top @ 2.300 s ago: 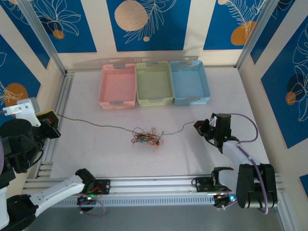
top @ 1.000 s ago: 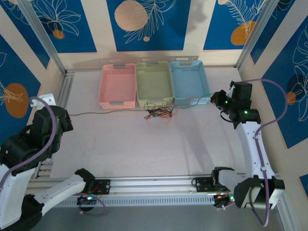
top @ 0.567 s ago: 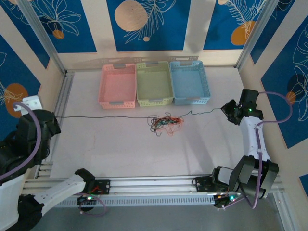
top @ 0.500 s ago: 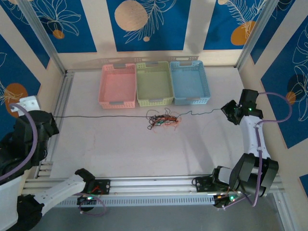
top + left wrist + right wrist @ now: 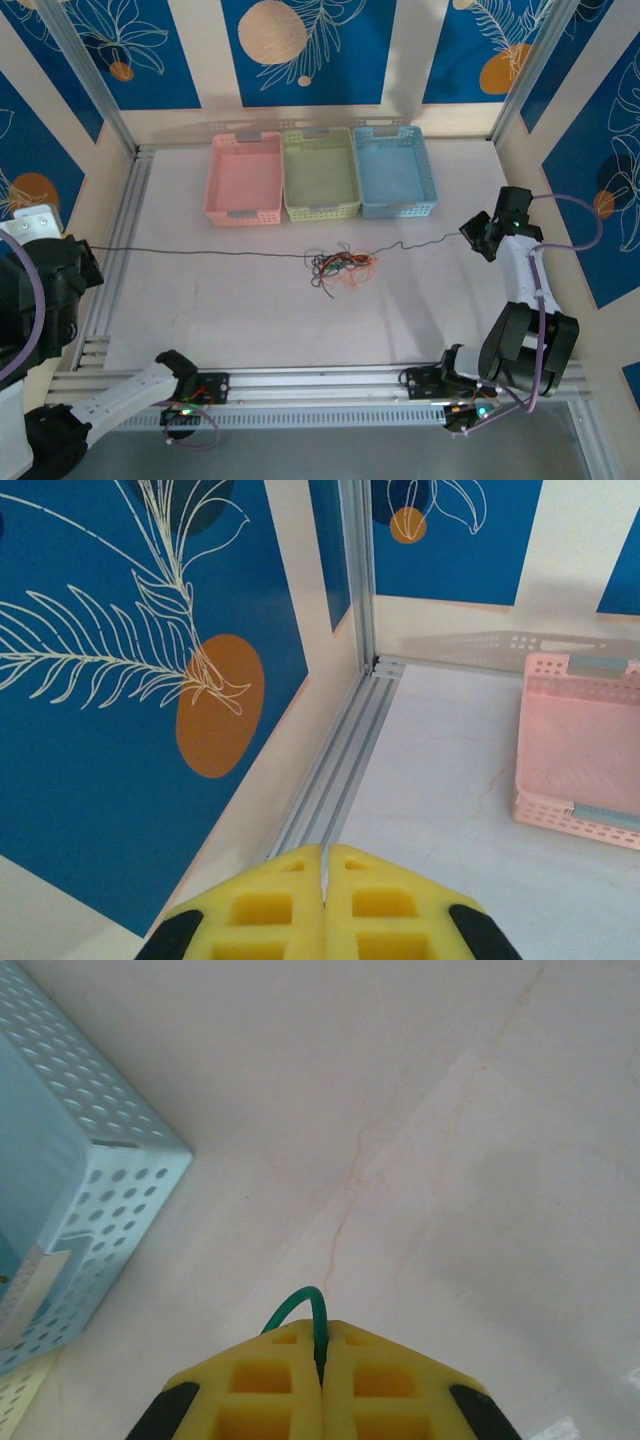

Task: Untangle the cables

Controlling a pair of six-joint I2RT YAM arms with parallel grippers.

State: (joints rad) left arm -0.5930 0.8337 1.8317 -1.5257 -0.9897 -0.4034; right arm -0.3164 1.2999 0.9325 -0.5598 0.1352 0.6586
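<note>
A knot of black, red-orange and greenish cables (image 5: 341, 268) lies at the middle of the desk (image 5: 250, 320), with thin strands (image 5: 200, 253) stretching out to 9 and 3 o'clock. At 9 o'clock the left jaws are pressed together on one strand's end. At 3 o'clock the right jaws pinch a green wire (image 5: 316, 1300).

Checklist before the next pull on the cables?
1. Right gripper shut on green cable: ok.
2. Left gripper shut: ok.
3. Black cable held by left gripper: ok; it runs straight into it in the top view.
4. Right-hand strand taut: not ok, wavy.
5. Tangle loosened: not ok, bunched mid-table.
6. Tangle clear of baskets: ok.
</note>
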